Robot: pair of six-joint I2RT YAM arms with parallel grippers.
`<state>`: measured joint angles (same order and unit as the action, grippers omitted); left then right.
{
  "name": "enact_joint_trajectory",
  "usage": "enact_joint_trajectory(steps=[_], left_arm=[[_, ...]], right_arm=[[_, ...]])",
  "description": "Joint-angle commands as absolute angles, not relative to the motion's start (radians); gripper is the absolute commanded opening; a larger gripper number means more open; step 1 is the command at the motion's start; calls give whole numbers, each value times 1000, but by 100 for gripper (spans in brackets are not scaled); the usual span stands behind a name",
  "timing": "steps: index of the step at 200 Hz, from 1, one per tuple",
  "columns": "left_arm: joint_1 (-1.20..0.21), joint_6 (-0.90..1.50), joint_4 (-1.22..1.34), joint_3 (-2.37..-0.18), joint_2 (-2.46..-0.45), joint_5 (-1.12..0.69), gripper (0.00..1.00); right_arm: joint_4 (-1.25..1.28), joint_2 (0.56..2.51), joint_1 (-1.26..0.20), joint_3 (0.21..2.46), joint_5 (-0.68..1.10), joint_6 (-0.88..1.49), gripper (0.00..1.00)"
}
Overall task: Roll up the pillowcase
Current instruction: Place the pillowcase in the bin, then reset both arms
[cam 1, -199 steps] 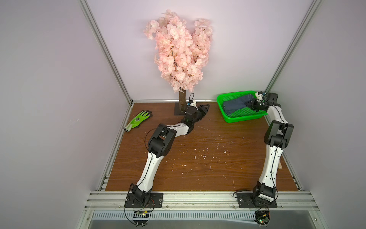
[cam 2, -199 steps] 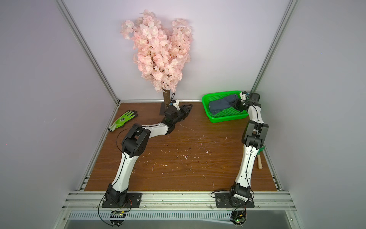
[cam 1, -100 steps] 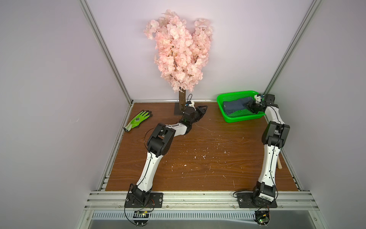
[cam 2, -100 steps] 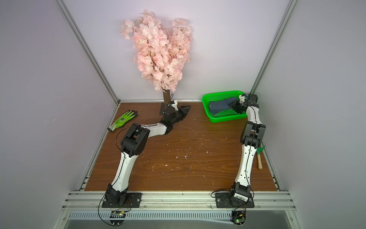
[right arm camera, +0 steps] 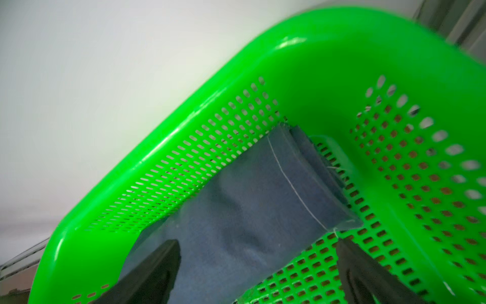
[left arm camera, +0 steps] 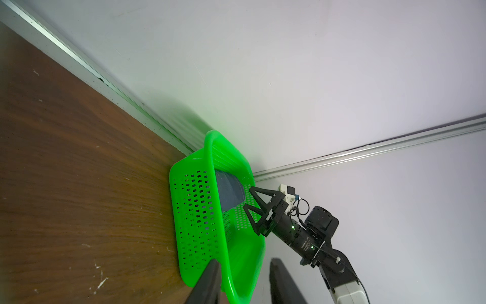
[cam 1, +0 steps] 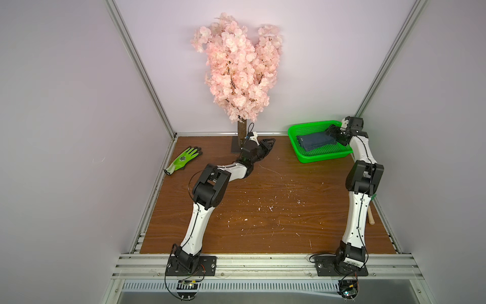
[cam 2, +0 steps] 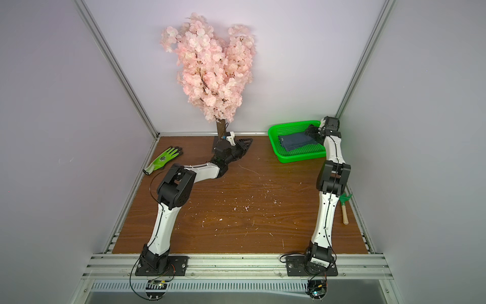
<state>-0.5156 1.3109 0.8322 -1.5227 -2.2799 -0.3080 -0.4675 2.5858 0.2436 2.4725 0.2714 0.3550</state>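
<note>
wooden bench [cam 1: 263, 210] with a pink blossom tree [cam 1: 236, 65] at the back. green basket [cam 1: 323, 158] sits in the far right corner, with the rolled-up navy pillowcase [cam 1: 315, 140] lying inside it. right gripper [left arm camera: 247, 197] hangs at the roll's end, jaws wide open, gripping nothing. left gripper [cam 1: 269, 144] sits near the trunk, jaws partly open, empty.

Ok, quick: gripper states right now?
Left gripper: partly open, empty.
Right gripper: open, over the pillowcase in the green basket, not gripping it.
</note>
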Motion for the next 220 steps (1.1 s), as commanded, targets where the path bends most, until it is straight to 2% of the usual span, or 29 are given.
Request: enact_joint_trajectory(steps=[1,19,30,70,81,99,107,126,148,163,176,194,220], left_arm=[[-495,1274,862,-1491,-2209,-332,35],[-482,1167,800,-1416,-2128,-340,36],[-477,1002,660,-1390,-2048,-316,37],[-440,549,271,-1243,-1797,-116,45],[-412,458,216,-1183,-1731,-54,49],[-366,327,181,-1048,-1615,105,62],[-340,289,190,-984,-1578,159,68],[-283,189,256,-848,-1510,226,76],[-253,69,406,-694,-1478,354,93],[-208,71,546,-577,-1456,385,100],[-169,85,685,-479,-1449,386,98],[-156,64,834,-398,-1475,379,99],[-138,41,840,-397,-1470,348,99]], right_arm=[[-482,2472,249,2461,208,317,99],[-433,2373,247,2343,278,293,99],[-372,2293,243,2214,310,263,99],[79,1846,234,1505,390,261,99],[201,1733,225,1322,380,249,99],[376,1555,198,1044,310,191,99],[456,1492,188,930,261,185,99],[578,1389,163,721,150,141,99],[697,1361,161,555,136,71,99],[810,1370,158,446,146,51,99],[785,1374,143,431,116,8,100],[894,1390,104,358,70,-34,99],[983,1404,72,311,7,-55,100]])
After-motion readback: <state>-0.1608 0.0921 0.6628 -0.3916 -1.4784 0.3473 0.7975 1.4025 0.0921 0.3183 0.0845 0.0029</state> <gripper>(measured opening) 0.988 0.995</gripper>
